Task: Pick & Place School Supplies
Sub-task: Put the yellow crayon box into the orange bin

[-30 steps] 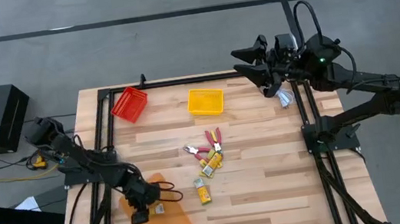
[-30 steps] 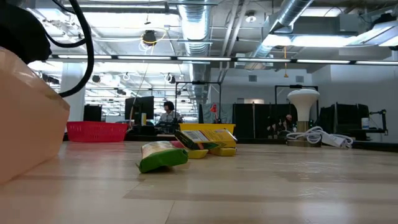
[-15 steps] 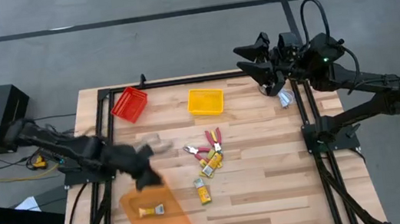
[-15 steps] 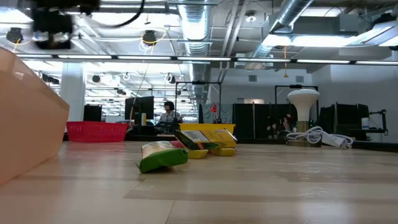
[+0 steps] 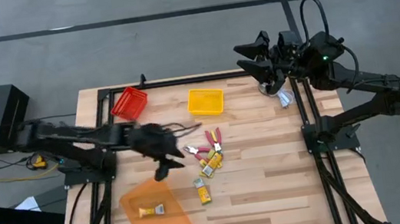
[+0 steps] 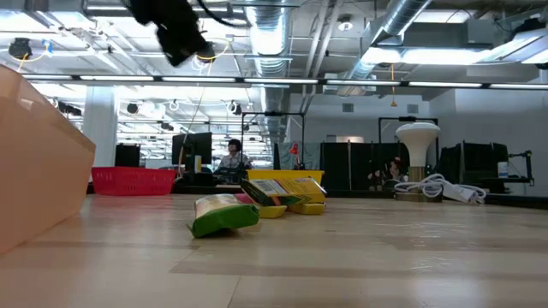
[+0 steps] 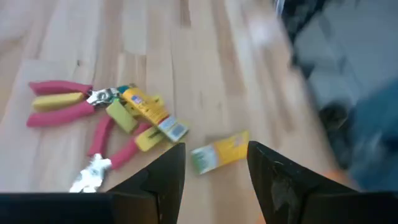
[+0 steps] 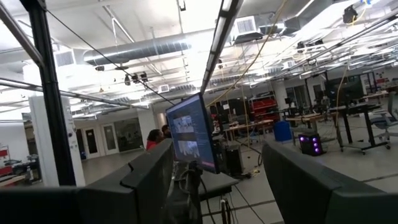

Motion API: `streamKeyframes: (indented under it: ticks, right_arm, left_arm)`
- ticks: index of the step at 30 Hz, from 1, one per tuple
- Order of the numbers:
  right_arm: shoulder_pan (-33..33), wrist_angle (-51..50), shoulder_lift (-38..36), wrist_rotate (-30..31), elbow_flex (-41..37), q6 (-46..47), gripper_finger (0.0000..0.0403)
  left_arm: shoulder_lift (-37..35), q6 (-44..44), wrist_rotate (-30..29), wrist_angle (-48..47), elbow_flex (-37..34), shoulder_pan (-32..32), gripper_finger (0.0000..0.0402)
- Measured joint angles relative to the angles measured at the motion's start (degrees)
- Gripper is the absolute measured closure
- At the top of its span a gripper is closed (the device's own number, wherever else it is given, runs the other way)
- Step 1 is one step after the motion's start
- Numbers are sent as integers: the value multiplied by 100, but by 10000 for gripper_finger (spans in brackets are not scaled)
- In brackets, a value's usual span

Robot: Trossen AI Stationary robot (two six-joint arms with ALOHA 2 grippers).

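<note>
The school supplies lie in a small heap [image 5: 207, 157] near the middle of the pale wooden slatted table [image 5: 272, 187]: red-handled little pliers [image 7: 62, 102], yellow-and-white rectangular packs [image 7: 149, 112] and, a little nearer, a lone yellow-and-green pack [image 7: 219, 151]. One more yellow item [image 5: 151, 210] already lies in the flat orange plastic tray [image 5: 176, 223] at the near left.

The left gripper [image 5: 166, 157] hovers above the table just left of the heap, its fingers [image 7: 163, 180] parted and empty. To pick well, it should centre one piece between the fingers, probably the lone pack, which lies clear of the tangle, then descend straight and close squarely across its narrow side.

The right gripper [image 5: 249, 57] waits raised at the far right corner, open and empty.
</note>
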Motion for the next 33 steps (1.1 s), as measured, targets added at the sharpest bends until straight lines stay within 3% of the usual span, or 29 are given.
streamKeyframes:
  ticks: [7,14,25,33]
  right_arm:
    - [4,-4,0,6,0,153,168]
    - [4,-4,0,4,0,148,168]
    - [4,-22,0,5,0,83,168]
    - [4,-26,4,7,0,-46,168]
  left_arm:
    - [1654,2541,269,-859,1038,35,236]
    - [2332,3990,357,-874,1508,-100,236]
    - [2947,4799,227,-899,1518,-481,235]
    - [3275,4821,192,-794,1516,-500,198]
